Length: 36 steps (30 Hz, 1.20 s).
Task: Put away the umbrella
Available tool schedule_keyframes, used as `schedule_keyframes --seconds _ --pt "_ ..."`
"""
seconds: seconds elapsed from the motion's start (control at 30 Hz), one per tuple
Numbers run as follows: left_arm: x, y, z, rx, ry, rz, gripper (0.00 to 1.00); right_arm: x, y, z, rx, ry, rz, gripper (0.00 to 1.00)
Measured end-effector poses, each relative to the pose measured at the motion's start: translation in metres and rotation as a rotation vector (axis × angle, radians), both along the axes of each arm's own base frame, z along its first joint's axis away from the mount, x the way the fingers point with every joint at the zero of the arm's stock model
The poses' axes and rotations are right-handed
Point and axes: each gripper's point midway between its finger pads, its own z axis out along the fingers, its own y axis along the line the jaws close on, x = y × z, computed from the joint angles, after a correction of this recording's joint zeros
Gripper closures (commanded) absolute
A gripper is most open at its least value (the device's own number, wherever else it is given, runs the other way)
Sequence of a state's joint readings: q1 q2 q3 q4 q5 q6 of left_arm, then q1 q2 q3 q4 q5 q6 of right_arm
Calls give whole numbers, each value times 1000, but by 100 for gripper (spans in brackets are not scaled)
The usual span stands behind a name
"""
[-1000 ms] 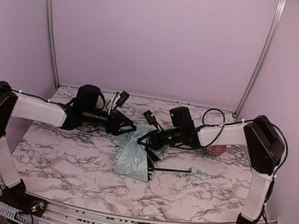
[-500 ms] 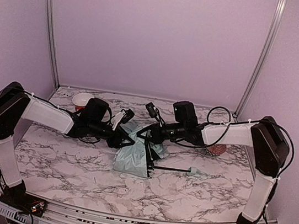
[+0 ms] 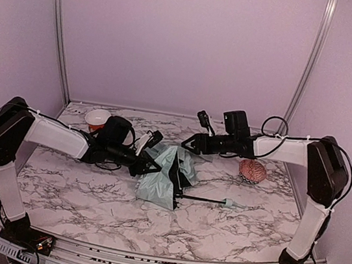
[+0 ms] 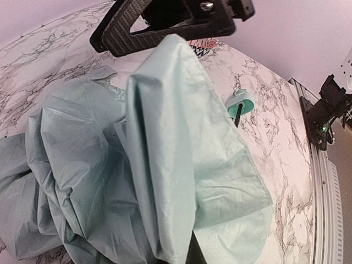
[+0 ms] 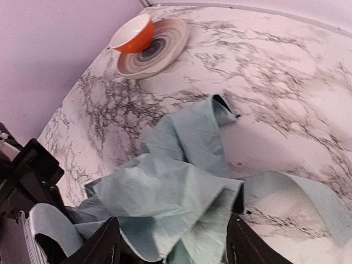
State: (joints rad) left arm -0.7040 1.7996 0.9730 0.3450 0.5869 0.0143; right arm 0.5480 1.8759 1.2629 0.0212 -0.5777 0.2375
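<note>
Umbrella status: the pale mint-green thin-fabric umbrella (image 3: 159,183) lies loose in the middle of the white marbled bench (image 3: 87,205), between the two arms. Its crumpled canopy (image 4: 165,165) heaps at the left end. The slim black shaft (image 3: 199,199) sticks out toward the right arm's side and ends in the small pale green handle (image 3: 230,204). So the long axis runs left-right across the bench, roughly parallel to the near edge.

Left claw (image 3: 150,162) is closed, pinching a raised fold at the canopy's left edge: in the wrist view the fabric runs down into the black fingers (image 4: 165,22) at the bottom edge. Right claw (image 3: 186,144) stands wide with nothing in it, hovering over the canopy's far-right side. Fabric sits below its fingers (image 5: 107,245); can't tell if they touch.

My read: the fabric wants gathering around the shaft next. Shaft and handle lie near-right of the right claw, so the right arm is nearer to them and the left is busy with fabric. Risk: thin fabric slipping out of a pinch.

Round pink patterned lump (image 3: 252,171) sits right of the canopy, by the right forearm. An orange bowl (image 3: 97,118) on a striped plate (image 5: 165,47) is at far left. Both are clear of the umbrella.
</note>
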Motion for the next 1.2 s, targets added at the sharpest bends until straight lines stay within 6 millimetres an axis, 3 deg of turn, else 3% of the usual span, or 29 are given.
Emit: schedule_keyframes --seconds 0.1,0.17,0.3,0.4,0.5,0.7,0.87,1.0,1.13,1.2 --pt "-1 0 4 -6 -1 -1 100 16 -20 -20 -29 53 -70 41" --pt "-2 0 8 -13 -3 -3 100 13 -17 -41 -51 109 -55 48" --pt "-4 -1 19 -30 -16 -6 100 -11 5 -94 -101 241 37 78" --pt "-4 -2 24 -41 -14 -7 100 -38 20 -121 -117 335 111 93" --pt "-3 -4 28 -49 -12 -3 100 -47 35 -119 -89 359 161 100" --pt "19 -6 26 -40 -10 67 100 -69 54 -117 -51 407 231 100" --pt "33 5 -22 55 38 140 100 -70 55 -116 -47 413 236 100" --pt "26 17 -55 126 92 170 100 -66 52 -115 -42 415 221 100" --pt "23 23 -68 155 111 191 100 -59 38 -110 -34 417 166 98" --pt "23 23 -70 154 112 194 100 -54 23 -102 -36 404 121 92"
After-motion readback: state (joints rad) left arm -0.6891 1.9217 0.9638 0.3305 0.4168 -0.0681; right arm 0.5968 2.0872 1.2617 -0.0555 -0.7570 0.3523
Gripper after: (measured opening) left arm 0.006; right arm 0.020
